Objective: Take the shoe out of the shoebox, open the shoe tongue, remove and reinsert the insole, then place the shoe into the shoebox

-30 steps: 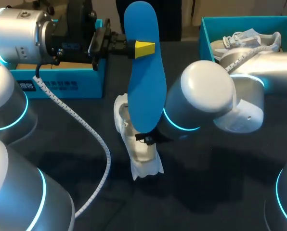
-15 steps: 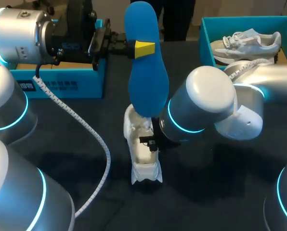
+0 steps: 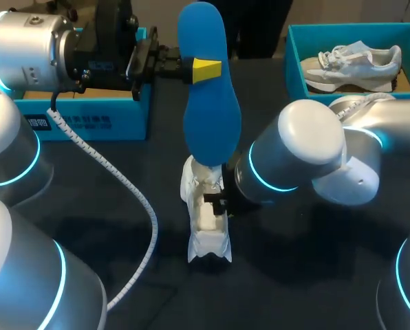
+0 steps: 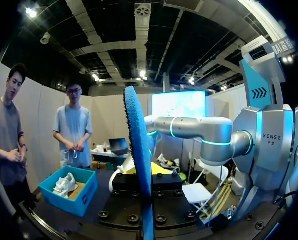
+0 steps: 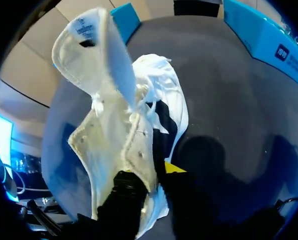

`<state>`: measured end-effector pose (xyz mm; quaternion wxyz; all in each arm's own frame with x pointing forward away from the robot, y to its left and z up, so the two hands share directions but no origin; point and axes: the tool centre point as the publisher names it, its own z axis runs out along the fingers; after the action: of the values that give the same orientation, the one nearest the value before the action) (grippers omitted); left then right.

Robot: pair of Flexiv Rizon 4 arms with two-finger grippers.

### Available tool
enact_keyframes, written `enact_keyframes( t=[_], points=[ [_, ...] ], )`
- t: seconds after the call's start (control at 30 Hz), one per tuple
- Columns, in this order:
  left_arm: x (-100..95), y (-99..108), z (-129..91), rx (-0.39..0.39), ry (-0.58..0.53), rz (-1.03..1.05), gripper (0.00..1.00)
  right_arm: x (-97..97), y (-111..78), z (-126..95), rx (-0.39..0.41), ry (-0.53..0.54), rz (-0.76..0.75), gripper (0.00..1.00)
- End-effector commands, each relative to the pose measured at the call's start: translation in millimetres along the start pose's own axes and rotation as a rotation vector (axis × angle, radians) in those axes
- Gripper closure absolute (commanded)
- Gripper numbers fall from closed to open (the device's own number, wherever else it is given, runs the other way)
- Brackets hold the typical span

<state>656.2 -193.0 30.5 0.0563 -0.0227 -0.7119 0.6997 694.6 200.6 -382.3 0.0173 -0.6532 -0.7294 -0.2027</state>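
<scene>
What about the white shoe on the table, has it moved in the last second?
Yes. The shoe, held by the right gripper, has swung its far end rightward, away from the left blue box, to under the insole.

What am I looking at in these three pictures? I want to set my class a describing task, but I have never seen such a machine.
This is a robot with two arms at a dark table. Each arm ends in a gripper, a two-fingered clamp with yellow tips. One picture looks down from above and behind the robot; the two round ones come from cameras on the wrists, looking along the fingers. The left gripper holds a blue insole upright in the air; its wrist camera sees it edge-on. The right gripper pinches the side of a white shoe on the table, its tongue pulled open. At the back are a left shoebox and a right shoebox, both blue; the right one holds a second shoe.
</scene>
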Motion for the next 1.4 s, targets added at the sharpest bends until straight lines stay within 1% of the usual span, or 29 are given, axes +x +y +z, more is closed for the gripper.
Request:
enact_keyframes(
  t=[0.03, 0.07, 0.1, 0.13, 0.2, 0.23, 0.27, 0.3, 0.33, 0.73, 0.77, 0.8, 0.83, 0.93, 1.0, 1.07, 1.1, 1.17, 1.2, 1.27, 1.33, 1.4],
  points=[
    [-0.7, 1.0, 2.0, 0.003, 0.000, 0.001, 1.00, -3.9, -1.3, -17.8, -0.015, 0.044, -0.006, 0.00],
    [-0.7, 1.0, 2.0, 0.003, 0.000, 0.001, 1.00, -4.0, -1.3, -23.2, -0.049, 0.086, -0.014, 0.00],
    [-0.7, 1.0, 2.0, 0.003, 0.000, 0.001, 1.00, -3.9, -1.2, -27.1, -0.066, 0.109, -0.021, 0.00],
    [-0.7, 1.0, 2.0, 0.003, 0.000, 0.001, 1.00, -5.4, -0.9, -35.1, -0.062, 0.128, -0.024, 0.00],
    [-0.7, 1.0, 2.0, 0.003, 0.000, 0.001, 1.00, -9.2, -0.2, -46.5, -0.097, 0.188, -0.040, 0.00],
    [-0.7, 1.0, 2.0, 0.003, 0.000, 0.001, 1.00, -11.6, 1.1, -55.2, -0.094, 0.209, -0.044, 0.00],
    [-0.7, 1.0, 2.0, 0.003, 0.000, 0.001, 1.00, -12.7, 2.3, -59.3, -0.093, 0.225, -0.048, 0.00],
    [-0.7, 1.0, 2.0, 0.003, 0.000, 0.001, 1.00, -14.2, 4.7, -65.4, -0.101, 0.276, -0.061, 0.00],
    [-0.7, 1.0, 2.0, 0.003, 0.000, 0.001, 1.00, -15.2, 9.1, -72.2, -0.071, 0.323, -0.076, 0.00],
    [-0.7, 1.0, 2.0, 0.003, 0.000, 0.001, 1.00, -15.2, 9.1, -72.2, -0.071, 0.323, -0.076, 0.00],
    [-0.7, 1.0, 2.0, 0.003, 0.000, 0.001, 1.00, -20.4, 12.3, -72.0, -0.113, 0.400, -0.074, 0.00],
    [-0.7, 1.0, 2.0, 0.003, 0.000, 0.001, 1.00, -24.4, 15.6, -72.5, -0.115, 0.416, -0.064, 0.00],
    [-0.7, 1.0, 2.0, 0.003, 0.000, 0.001, 1.00, -27.8, 19.1, -75.6, -0.103, 0.431, -0.056, 0.00],
    [-0.7, 1.0, 2.0, 0.003, 0.000, 0.001, 1.00, -36.2, 28.2, -81.7, -0.104, 0.464, -0.036, 0.00],
    [-0.7, 1.0, 2.0, 0.003, 0.000, 0.001, 1.00, -40.5, 35.5, -83.3, -0.078, 0.497, -0.022, 0.00],
    [-0.7, 1.0, 2.0, 0.003, 0.000, 0.001, 1.00, -41.6, 40.0, -84.1, -0.075, 0.507, -0.020, 0.00],
    [-0.7, 1.0, 2.0, 0.003, 0.000, 0.001, 1.00, -42.3, 44.1, -84.6, -0.052, 0.541, -0.014, 0.00],
    [-0.7, 1.0, 2.0, 0.003, 0.000, 0.001, 1.00, -43.1, 49.4, -87.7, -0.061, 0.560, -0.024, 0.00],
    [-0.7, 1.0, 2.0, 0.003, 0.000, 0.001, 1.00, -43.0, 53.5, -91.8, -0.061, 0.580, -0.055, 0.00],
    [-0.7, 1.0, 2.0, 0.003, 0.000, 0.001, 1.00, -41.2, 57.9, -97.7, -0.087, 0.635, -0.088, 0.00],
    [-0.7, 1.0, 2.0, 0.003, 0.000, 0.001, 1.00, -40.0, 60.9, -100.8, -0.102, 0.668, -0.098, 0.00],
    [-0.7, 1.0, 2.0, 0.003, 0.000, 0.001, 1.00, -39.0, 66.3, -103.3, -0.131, 0.746, -0.086, 0.00]
  ],
)
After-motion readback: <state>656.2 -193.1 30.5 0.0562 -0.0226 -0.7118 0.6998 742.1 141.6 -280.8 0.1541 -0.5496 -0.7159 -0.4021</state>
